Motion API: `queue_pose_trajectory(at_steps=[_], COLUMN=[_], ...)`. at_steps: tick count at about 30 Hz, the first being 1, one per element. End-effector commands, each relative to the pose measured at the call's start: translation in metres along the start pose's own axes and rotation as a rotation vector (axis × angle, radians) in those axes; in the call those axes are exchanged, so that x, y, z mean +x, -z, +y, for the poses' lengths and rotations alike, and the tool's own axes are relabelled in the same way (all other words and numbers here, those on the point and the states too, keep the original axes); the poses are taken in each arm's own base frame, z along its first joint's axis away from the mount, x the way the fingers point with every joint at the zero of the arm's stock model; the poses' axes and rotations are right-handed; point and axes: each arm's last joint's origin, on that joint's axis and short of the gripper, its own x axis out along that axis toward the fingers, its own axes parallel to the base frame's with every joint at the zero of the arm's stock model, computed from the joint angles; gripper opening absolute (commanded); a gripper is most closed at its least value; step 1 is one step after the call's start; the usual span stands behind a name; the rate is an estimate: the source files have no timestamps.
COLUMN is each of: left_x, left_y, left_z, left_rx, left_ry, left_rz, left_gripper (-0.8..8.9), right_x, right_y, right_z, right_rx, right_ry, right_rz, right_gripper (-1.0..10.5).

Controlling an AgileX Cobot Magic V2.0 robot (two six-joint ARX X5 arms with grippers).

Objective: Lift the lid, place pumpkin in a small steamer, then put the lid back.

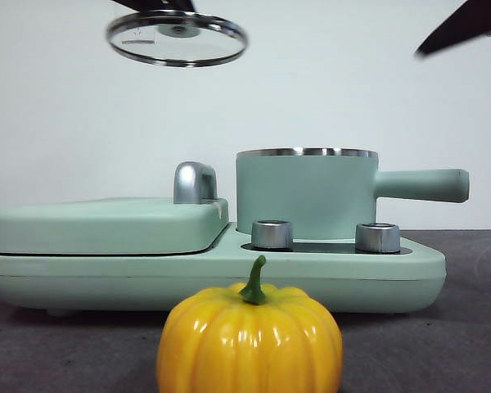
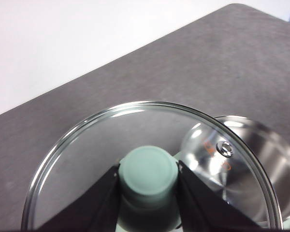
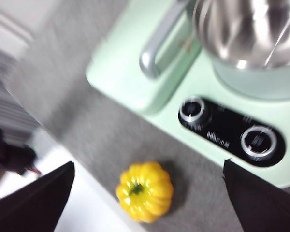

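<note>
My left gripper (image 2: 149,186) is shut on the mint-green knob of the glass lid (image 2: 87,159) and holds it high in the air. In the front view the lid (image 1: 177,39) hangs up at the left, above the griddle. The small steamer (image 1: 307,192) stands uncovered on the appliance, its steel inside showing in the left wrist view (image 2: 253,159) and in the right wrist view (image 3: 246,29). The yellow pumpkin (image 1: 250,340) sits on the table in front of the appliance, also seen in the right wrist view (image 3: 145,191). My right gripper (image 3: 147,193) is open, high above the pumpkin.
The mint-green appliance base (image 1: 82,274) carries a flat griddle cover (image 1: 102,223) with a chrome handle (image 1: 194,182) and two steel dials (image 1: 272,234). The steamer's long handle (image 1: 421,185) points right. The table's edge shows in the right wrist view (image 3: 82,176).
</note>
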Motion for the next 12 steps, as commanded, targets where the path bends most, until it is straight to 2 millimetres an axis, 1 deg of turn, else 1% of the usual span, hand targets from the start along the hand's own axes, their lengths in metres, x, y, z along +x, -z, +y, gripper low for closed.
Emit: queue_pose_trajectory(at_steps=[1,5,8,12], left_x=[-0.015,-0.024,-0.026,-0.027], left_y=[-0.013,-0.014,-0.014,-0.013], left_z=[0.007,0.016,0.020,0.024], left_rx=[0.005,-0.007,-0.012,-0.018], left_ry=[-0.032,-0.065,-0.080,-0.091], left_rz=[-0.075,-0.091,-0.093,-0.087], left_gripper=[0.87,0.87,0.87,0.87], right_x=[0.026,0.064,0.089,0.116], right_y=[-0.001,0.004,0.008,0.014], right_z=[0.011,0.022,0.030,0.042], right_rx=[-0.008,-0.042,-0.061,-0.109], right_ry=[0.041,0.052,0.078,0.112], right_rz=[0.080,0.225,0.307,0.382], right_gripper=[4.9,4.9,4.9,5.5])
